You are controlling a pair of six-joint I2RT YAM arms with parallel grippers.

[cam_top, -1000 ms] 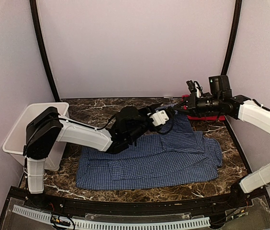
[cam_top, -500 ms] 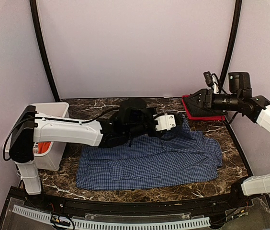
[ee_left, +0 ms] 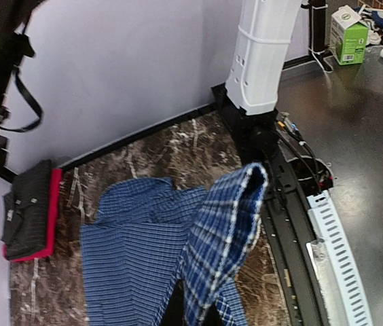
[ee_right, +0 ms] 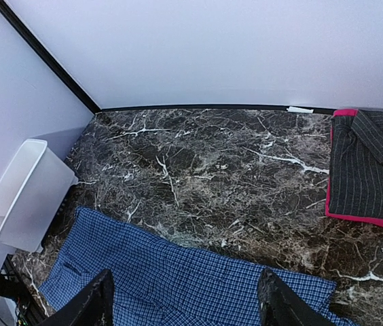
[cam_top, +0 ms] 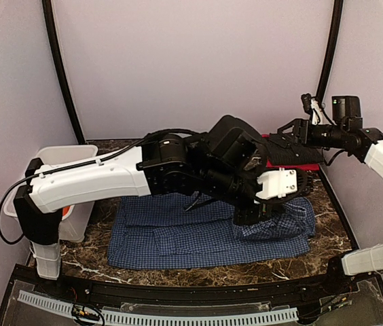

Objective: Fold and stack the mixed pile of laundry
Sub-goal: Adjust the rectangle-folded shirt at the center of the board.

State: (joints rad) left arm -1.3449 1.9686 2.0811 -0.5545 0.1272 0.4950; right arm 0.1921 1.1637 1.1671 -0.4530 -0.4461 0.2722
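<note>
The blue-and-white checked shirt (cam_top: 178,234) lies spread over the front of the marble table (cam_top: 144,210). My left gripper (cam_top: 249,216) reaches across to the shirt's right side and is shut on a part of it. In the left wrist view that part (ee_left: 229,224) is lifted off the rest, clamped at my left gripper (ee_left: 193,318). My right gripper (cam_top: 285,134) hangs open at the back right with nothing in it. The right wrist view has my right gripper (ee_right: 188,302) above the shirt's far edge (ee_right: 198,288). A sliver of orange-red cloth (cam_top: 64,212) shows in the basket.
A white basket (cam_top: 22,193) stands at the left edge, also in the right wrist view (ee_right: 22,197). A folded dark pinstriped shirt (ee_right: 368,166) lies on a red folded cloth (cam_top: 293,165) at the back right corner. Black frame rails run along the table's front.
My left arm swung right and forward across the shirt, its gripper shut on the cloth, and lifted that part. My right gripper opened and drew back to the right.
</note>
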